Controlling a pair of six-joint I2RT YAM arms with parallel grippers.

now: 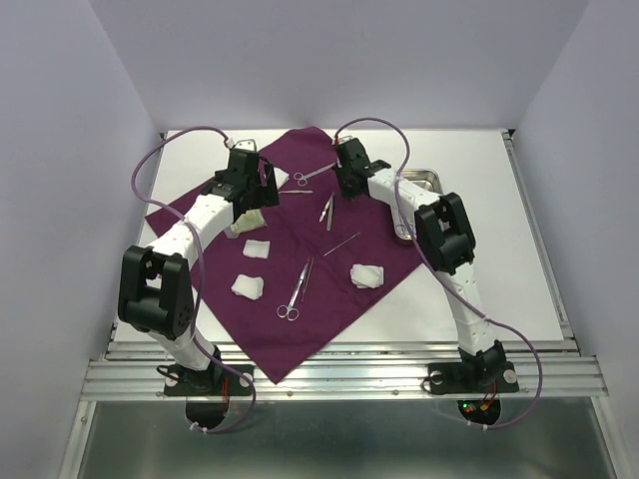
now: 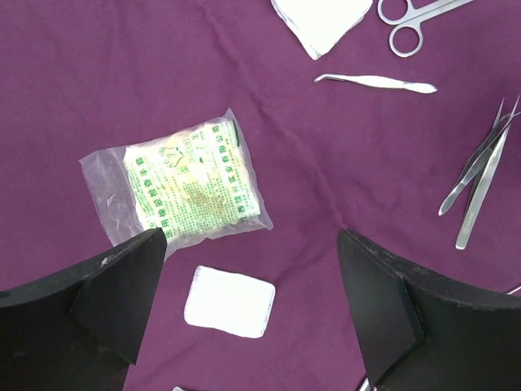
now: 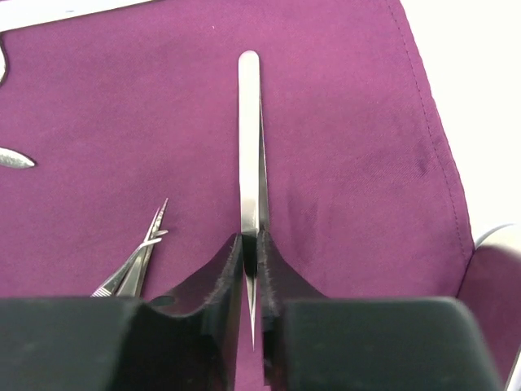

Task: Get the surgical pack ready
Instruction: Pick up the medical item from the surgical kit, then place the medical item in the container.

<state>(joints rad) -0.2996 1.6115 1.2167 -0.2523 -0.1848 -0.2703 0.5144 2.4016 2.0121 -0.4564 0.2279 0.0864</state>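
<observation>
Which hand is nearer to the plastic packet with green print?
Left. The left hand hangs open just above the packet; the right hand is farther off to the right, shut on steel tweezers.

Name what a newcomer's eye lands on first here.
The big purple cloth, spread cornerwise over the white table, is dotted with silver instruments and white gauze wads. In the right wrist view, the right tool pinches slim steel tweezers; in the left wrist view, the left tool hangs open over a green-printed plastic packet.
</observation>
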